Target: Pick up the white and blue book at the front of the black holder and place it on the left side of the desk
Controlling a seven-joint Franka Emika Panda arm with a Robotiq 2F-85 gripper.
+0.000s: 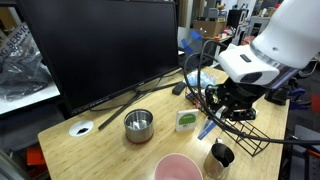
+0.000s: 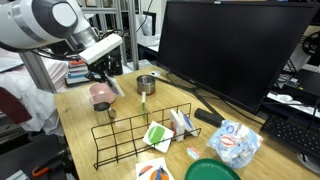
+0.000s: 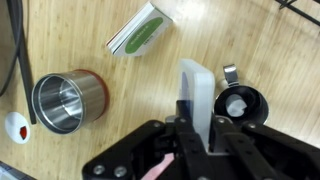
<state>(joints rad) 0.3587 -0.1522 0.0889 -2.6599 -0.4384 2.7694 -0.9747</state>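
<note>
Book [image 3: 197,92], thin white slab, pinched between black fingers [image 3: 222,128] above grained wooden desk [image 3: 90,30]

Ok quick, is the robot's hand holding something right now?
The gripper is closed, holding the white book.

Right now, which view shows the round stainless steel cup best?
Wrist view: the round stainless steel cup is large and seen from above, with its rim and inside clear. In both exterior views the cup is small, seen at a slant, standing near the black monitor's foot.
</note>
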